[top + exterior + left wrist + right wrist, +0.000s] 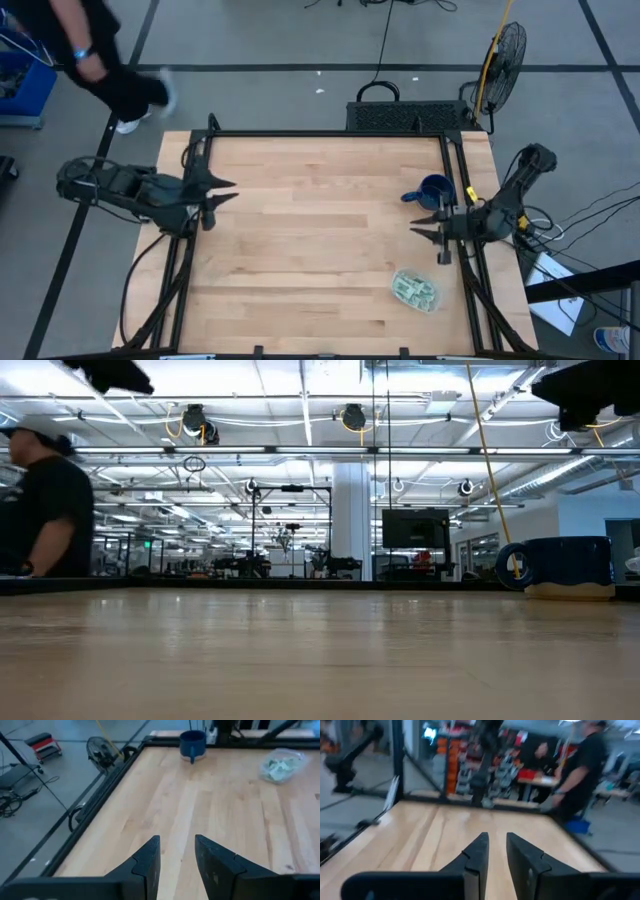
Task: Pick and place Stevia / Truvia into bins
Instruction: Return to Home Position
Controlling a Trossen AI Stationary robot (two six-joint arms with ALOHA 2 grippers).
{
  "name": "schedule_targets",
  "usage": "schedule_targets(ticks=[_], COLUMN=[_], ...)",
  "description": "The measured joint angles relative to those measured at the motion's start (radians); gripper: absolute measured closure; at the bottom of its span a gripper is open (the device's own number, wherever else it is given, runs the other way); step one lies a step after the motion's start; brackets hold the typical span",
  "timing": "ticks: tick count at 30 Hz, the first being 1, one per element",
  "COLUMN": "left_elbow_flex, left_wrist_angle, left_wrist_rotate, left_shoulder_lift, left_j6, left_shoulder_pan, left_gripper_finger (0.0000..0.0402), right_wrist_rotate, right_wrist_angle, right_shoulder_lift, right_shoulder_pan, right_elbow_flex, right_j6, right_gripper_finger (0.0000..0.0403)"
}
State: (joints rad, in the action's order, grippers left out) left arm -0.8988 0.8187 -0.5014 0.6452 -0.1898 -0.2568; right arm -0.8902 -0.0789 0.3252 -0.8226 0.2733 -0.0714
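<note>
Sachets [412, 289] lie inside clear container [434, 300], near right edge of bench [300, 250]. Right claw [416, 226] between container and blue mug [436, 189], narrowly parted, empty. Left claw [230, 190] at left edge, parted, empty.

Clear bin [417, 290] near table's right edge, holding green-white sachets [412, 289]

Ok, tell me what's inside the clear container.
Pale green and white packets lie heaped in the container; the lower ones are covered, so no count. Left hand and right hand are at the table's edges, clear of it.
</note>
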Motion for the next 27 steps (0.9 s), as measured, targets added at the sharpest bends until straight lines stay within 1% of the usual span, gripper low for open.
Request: schedule_targets(ticks=[2,3,6,7,8,11,14,16,18,19,21,24,25,27], left_elbow_flex=[0.100,0.151,0.277,0.309,0.337,0.403,0.448,0.470,0.482,0.485,0.489,0.512,0.527,0.556], left_wrist_angle=[-0.080,-0.126,-0.218,-0.241,-0.256,-0.270,-0.273,-0.304,-0.326,-0.335,-0.327,-0.392,-0.402,-0.465], left_wrist_rotate=[0.012,0.027,0.110,0.119,0.119,0.103,0.109,0.109,0.109,0.108,0.119,0.137,0.151,0.175], left_shoulder_lift=[-0.092,-0.138,-0.268,-0.307,-0.344,-0.454,-0.551,-0.606,-0.642,-0.641,-0.640,-0.626,-0.625,-0.625], left_j6=[0.010,0.020,0.059,0.073,0.083,0.093,0.109,0.134,0.159,0.162,0.161,0.153,0.153,0.163], left_shoulder_pan=[0.000,0.000,0.000,0.000,-0.001,0.000,0.000,0.000,0.000,0.000,0.000,0.000,0.000,0.000], left_gripper_finger=[0.0273,0.0273,0.0273,0.0273,0.0273,0.0273,0.0273,0.0273,0.0273,0.0273,0.0273,0.0273,0.0273,0.0273], right_wrist_rotate=[0.007,0.031,0.165,0.191,0.208,0.211,0.227,0.248,0.251,0.263,0.320,0.423,0.447,0.457], right_wrist_angle=[-0.097,-0.122,-0.133,-0.121,-0.117,-0.105,-0.089,-0.097,-0.096,-0.093,-0.097,-0.149,-0.159,-0.156], right_shoulder_lift=[-0.033,-0.052,-0.100,-0.114,-0.125,-0.155,-0.171,-0.178,-0.181,-0.183,-0.185,-0.192,-0.191,-0.195], right_shoulder_pan=[0.029,0.043,0.086,0.100,0.115,0.159,0.197,0.218,0.243,0.257,0.285,0.337,0.356,0.395], right_elbow_flex=[-0.030,-0.039,-0.062,-0.072,-0.079,-0.095,-0.128,-0.150,-0.176,-0.188,-0.209,-0.230,-0.232,-0.232], right_j6=[-0.069,-0.091,-0.114,-0.115,-0.111,-0.090,-0.074,-0.074,-0.061,-0.052,-0.042,-0.045,-0.045,-0.049], right_gripper_finger=[0.0344,0.0344,0.0344,0.0344,0.0344,0.0344,0.0344,0.0344,0.0344,0.0344,0.0344,0.0344,0.0344,0.0344])
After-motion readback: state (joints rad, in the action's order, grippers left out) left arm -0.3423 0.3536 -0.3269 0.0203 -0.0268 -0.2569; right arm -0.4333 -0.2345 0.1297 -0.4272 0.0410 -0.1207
